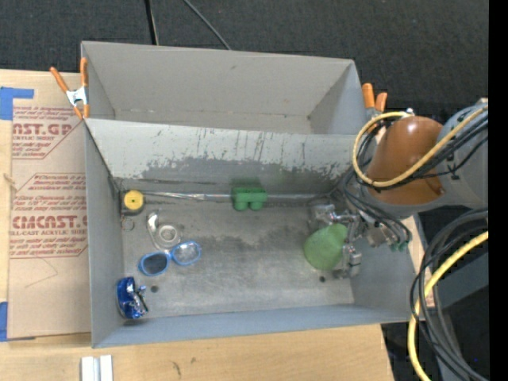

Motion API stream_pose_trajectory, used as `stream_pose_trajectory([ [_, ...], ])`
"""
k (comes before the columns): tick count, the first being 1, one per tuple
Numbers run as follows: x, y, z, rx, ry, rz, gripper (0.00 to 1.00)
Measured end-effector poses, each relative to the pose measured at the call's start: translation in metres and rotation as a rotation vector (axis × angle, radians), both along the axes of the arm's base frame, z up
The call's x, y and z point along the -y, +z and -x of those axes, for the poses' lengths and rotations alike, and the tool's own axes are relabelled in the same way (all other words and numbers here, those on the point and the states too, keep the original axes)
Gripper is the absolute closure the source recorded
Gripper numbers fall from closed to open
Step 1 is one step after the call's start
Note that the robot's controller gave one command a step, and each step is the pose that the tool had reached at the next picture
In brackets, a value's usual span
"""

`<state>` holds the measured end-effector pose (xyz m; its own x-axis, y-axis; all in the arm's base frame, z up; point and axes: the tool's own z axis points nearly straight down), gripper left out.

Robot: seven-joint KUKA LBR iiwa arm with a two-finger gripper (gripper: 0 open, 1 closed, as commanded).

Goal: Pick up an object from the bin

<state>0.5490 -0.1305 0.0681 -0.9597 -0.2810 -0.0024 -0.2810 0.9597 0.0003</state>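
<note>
Nearest, in the front-left corner of the grey metal bin point(238, 324), lies a crumpled glossy blue object point(129, 298), with a pair of blue-framed goggles point(170, 259) just beyond it. Toward the right wall, the gripper point(341, 240) sits low against a pale green round ball point(321, 249); whether it is parted or clamped I cannot tell. Farthest, along the back wall, rest a green block point(248, 197) and a yellow disc point(132, 202). This looks like the grasping step. The next move calls for a firm hold on the ball, then a straight lift.
</note>
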Motion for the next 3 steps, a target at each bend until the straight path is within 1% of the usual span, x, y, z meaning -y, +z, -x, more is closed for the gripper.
stream_pose_trajectory([
  [1, 0.0, 0.003, -0.001, 0.003, 0.001, 0.001, 1.0],
  [2, -0.04, 0.129, 0.025, 0.007, 0.055, 0.002, 1.0],
  [3, -0.113, 0.185, 0.022, 0.005, 0.573, 0.001, 1.0],
])
